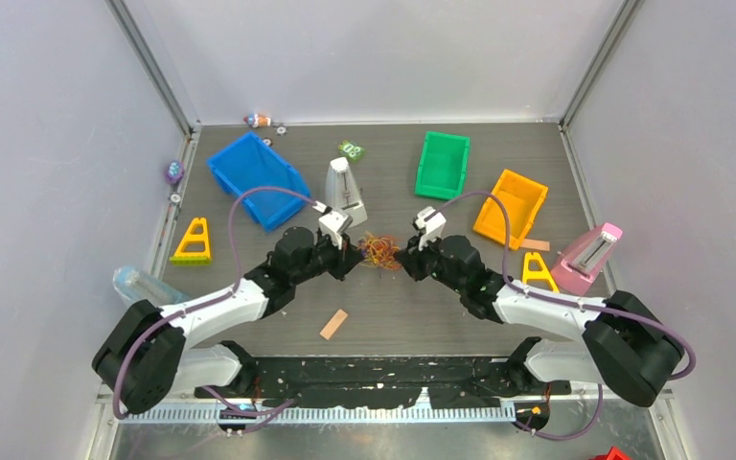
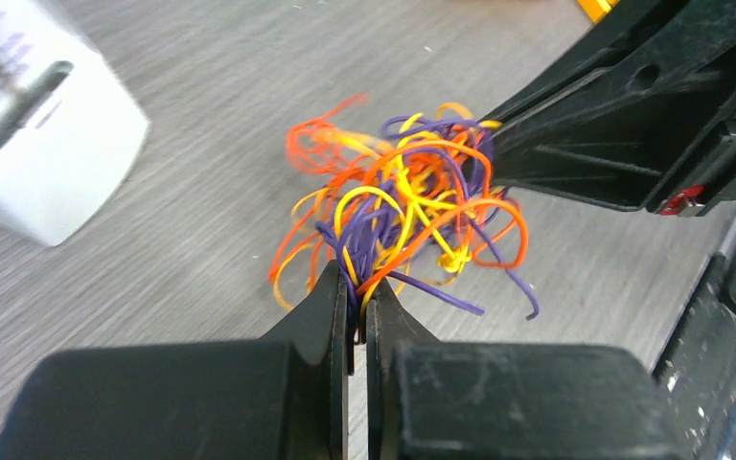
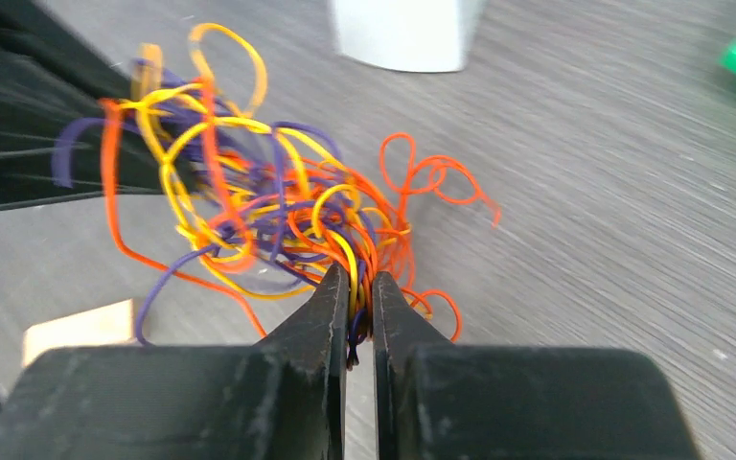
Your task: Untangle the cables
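Note:
The cables [image 1: 379, 251] are a loose knot of thin orange, yellow and purple wires at the table's middle, between both arms. My left gripper [image 1: 352, 257] comes in from the left and is shut on several strands at the near edge of the cables [image 2: 407, 206]; the strands are pinched between its tips [image 2: 357, 290]. My right gripper [image 1: 406, 259] holds the opposite side of the cables [image 3: 278, 216], shut on a bunch of orange, yellow and purple strands [image 3: 360, 285]. Loops of wire fan out between the two grippers.
A white block [image 1: 343, 187] stands just behind the tangle. Blue [image 1: 254, 177], green [image 1: 443, 163] and orange [image 1: 510, 206] bins line the back. Yellow triangles [image 1: 193, 241] [image 1: 538, 273], a pink block [image 1: 589, 257], a wooden chip [image 1: 333, 324] and a light-blue metronome [image 1: 139, 285] lie around.

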